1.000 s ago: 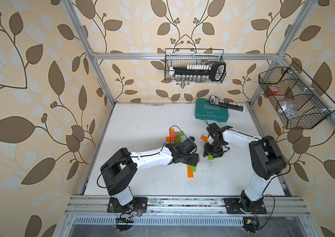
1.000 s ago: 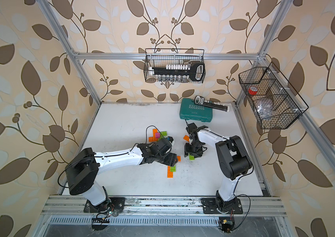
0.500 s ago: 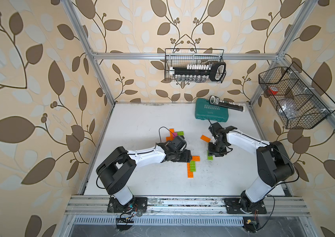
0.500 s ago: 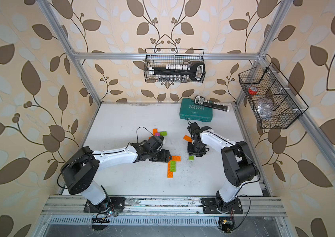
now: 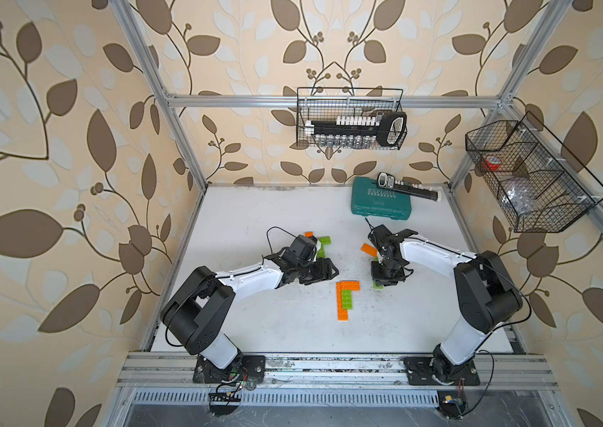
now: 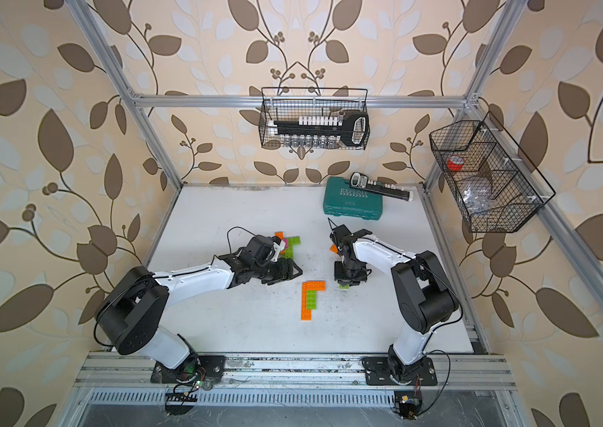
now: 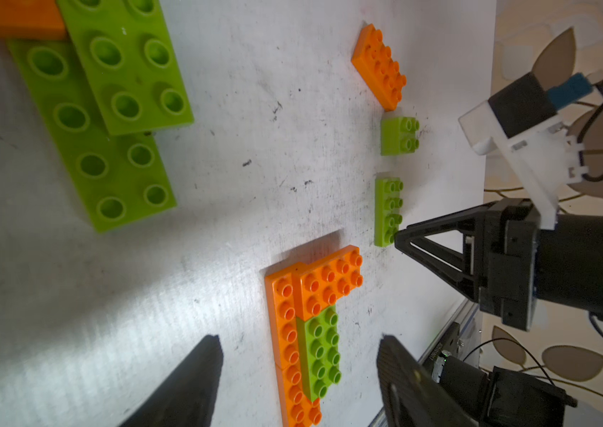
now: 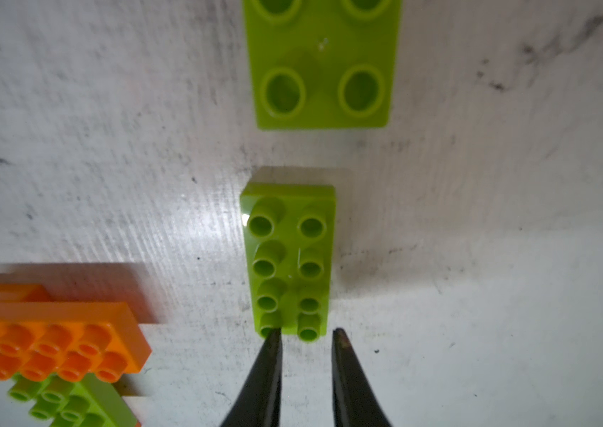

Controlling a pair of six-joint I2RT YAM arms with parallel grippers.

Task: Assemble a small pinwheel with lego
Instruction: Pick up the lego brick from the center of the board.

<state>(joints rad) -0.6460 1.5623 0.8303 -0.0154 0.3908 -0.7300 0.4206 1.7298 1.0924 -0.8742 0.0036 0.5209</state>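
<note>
An L-shaped lego assembly [image 5: 346,299] [image 6: 311,297] of orange and lime-green bricks lies flat mid-table. My left gripper [image 5: 324,273] [image 7: 300,340] stands open just left of it, holding nothing, and the assembly [image 7: 311,325] shows beyond the tips. My right gripper [image 5: 385,279] [image 8: 305,334] points down at the near end of a loose lime-green brick [image 8: 289,258] [image 7: 387,210]. Its jaws are narrow but apart, and one fingertip [image 8: 272,336] touches an end stud. A small green square brick [image 7: 400,135] and an orange brick [image 5: 369,249] [image 7: 379,66] lie beyond.
A heap of green [image 5: 324,242], orange [image 5: 309,234] and pink [image 6: 284,244] bricks sits behind my left wrist. A teal tool case [image 5: 381,201] with a black socket rail [image 5: 409,188] is at the back right. Wire baskets [image 5: 350,118] [image 5: 529,177] hang on the walls.
My left gripper has drawn back leftward off the assembly, which stays on the table. My right gripper's jaws have narrowed a lot and shifted slightly nearer, at the green brick's end.
</note>
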